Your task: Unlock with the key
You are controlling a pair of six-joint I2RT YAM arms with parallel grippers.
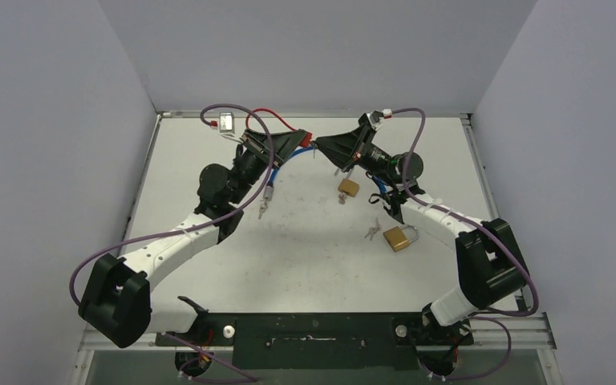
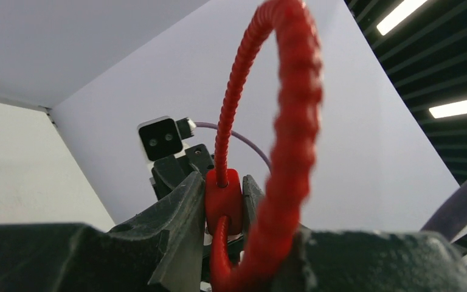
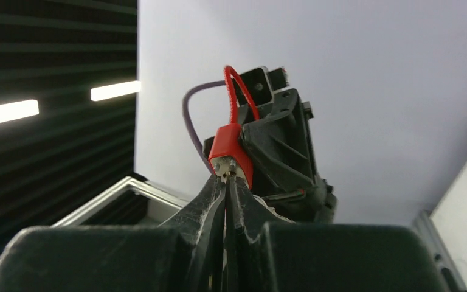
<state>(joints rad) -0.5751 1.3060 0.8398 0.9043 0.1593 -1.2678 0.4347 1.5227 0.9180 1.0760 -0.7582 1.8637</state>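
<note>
A red padlock point(image 2: 224, 198) with a ribbed red cable shackle point(image 2: 292, 91) is clamped by its body between the fingers of my left gripper point(image 2: 224, 204), held in the air over the far middle of the table. From the right, my right gripper point(image 3: 226, 177) is shut with its tips against the silver keyhole face of the red padlock point(image 3: 231, 146). Only a thin sliver of the key point(image 3: 230, 165) shows between the pressed fingers at that face. In the top view the left gripper point(image 1: 303, 143) and right gripper point(image 1: 316, 147) meet tip to tip.
Two brass padlocks lie on the white table point(image 1: 305, 257): a small one point(image 1: 348, 188) and a larger one point(image 1: 401, 237) with a loose key bunch point(image 1: 371, 232) beside it. Grey walls enclose the far and side edges.
</note>
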